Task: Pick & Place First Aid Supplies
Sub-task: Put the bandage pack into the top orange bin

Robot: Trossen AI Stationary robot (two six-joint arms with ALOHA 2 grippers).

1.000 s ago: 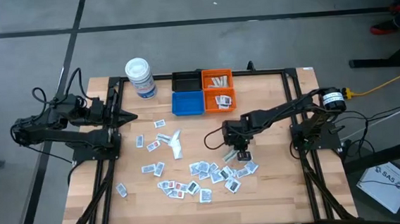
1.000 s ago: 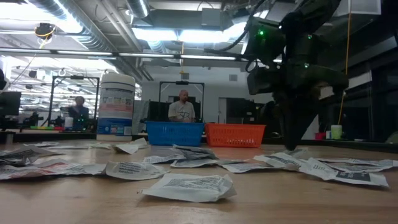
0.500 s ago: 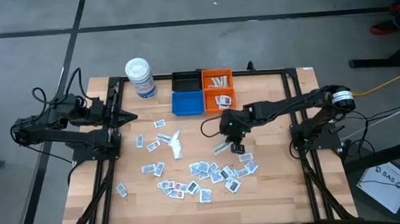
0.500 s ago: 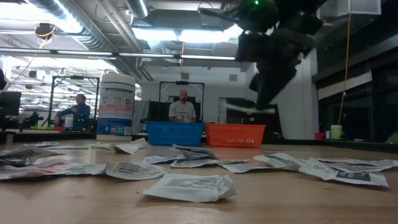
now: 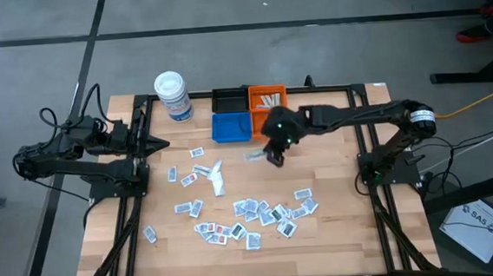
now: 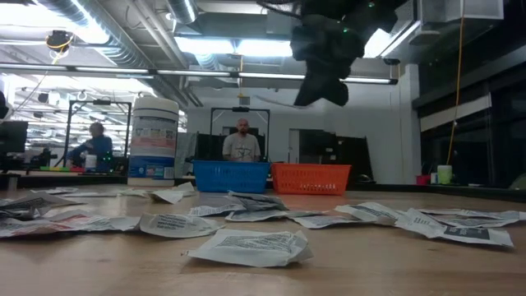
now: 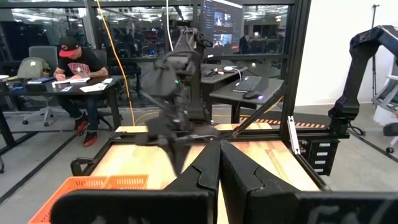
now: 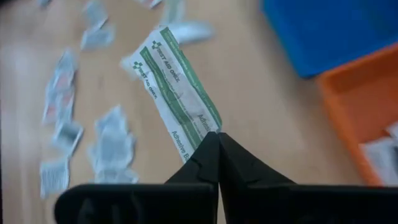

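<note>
Many small white sachets [image 5: 252, 216] lie flat and scattered on the wooden table; they also show in the low view [image 6: 246, 245]. My right gripper [image 5: 274, 156] is above the table just in front of the near orange bin, shut on a long white strip with green print [image 8: 177, 93]; the strip also shows in the high view [image 5: 255, 156]. My left gripper [image 7: 219, 163] is shut and empty at the table's left edge, by the arm's base [image 5: 147, 143]. My right gripper pinches the strip by one short end [image 8: 202, 134] between its two fingertips. The strip sticks out past the fingers, along their line, and is lifted clear of the table. In the low view it hangs roughly level, high above the sachets [image 6: 275, 102].
A white tub with a lid [image 5: 173, 96] stands at the far left. A black bin [image 5: 229, 99], two orange bins [image 5: 269, 96] holding strips and sachets, and the blue bin stand at the far middle. People sit in the room beyond.
My right gripper has risen from the sachet pile at the table's right and gone toward the far edge and left, toward the bins. The green-printed strip has come up with it, lifted clear of the table.
</note>
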